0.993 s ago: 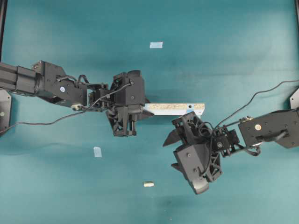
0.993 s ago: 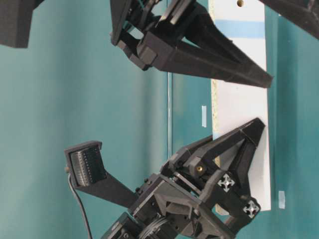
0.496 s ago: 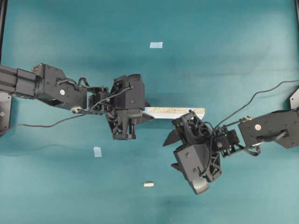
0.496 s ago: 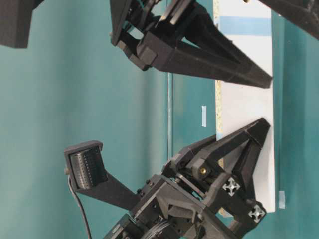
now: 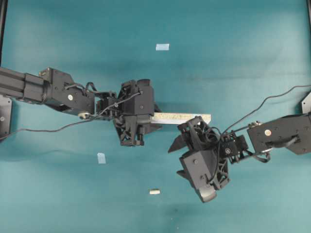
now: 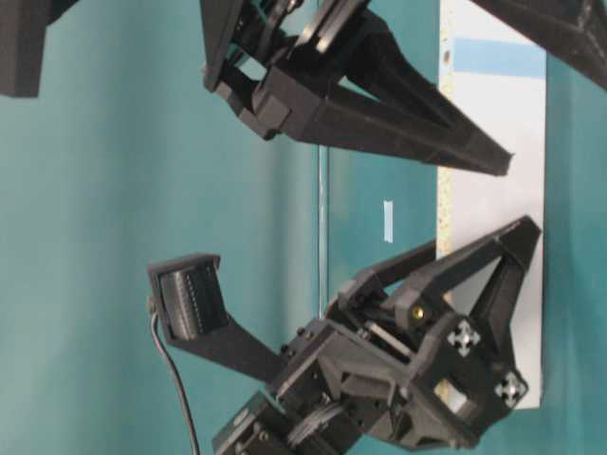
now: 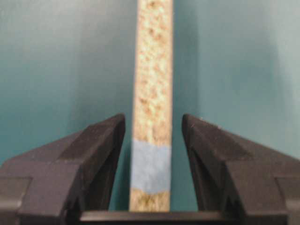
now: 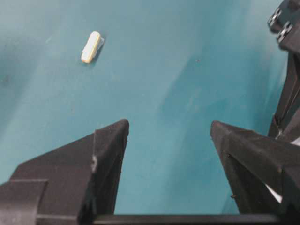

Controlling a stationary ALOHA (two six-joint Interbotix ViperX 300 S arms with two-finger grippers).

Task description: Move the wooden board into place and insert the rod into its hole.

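Overhead first: the board (image 5: 182, 118) sat on its edge mid-bench, tan chipboard side up, running from the left tool (image 5: 151, 118) out to the right. The left tool was at the board's left end. The right tool (image 5: 181, 141) hung just below the board's right end, not touching anything we could see. The rod (image 5: 154, 191) lay on the bench (image 5: 233, 48) well below the board, off on its own. A few tape squares (image 5: 162, 47) were scattered around too. We couldn't spot the hole from up there.

Table-level view: the board (image 6: 493, 190) showed its pale face with a blue band near the far end, and the left tool's fingers (image 6: 517, 256) sat either side of the near part.

Left wrist: this one settled it. The board's edge (image 7: 152, 93) ran right between the fingers (image 7: 101, 145), with a thin gap of bench showing on each side, so the tool was partly open and not clamping the board.

Right wrist: fingers (image 8: 110, 145) wide apart, nothing between them, rod (image 8: 91, 47) lying ahead on the bench.

So our read was that the board might be about placed and let go, but the rod wasn't picked up and the insertion was all left to do.
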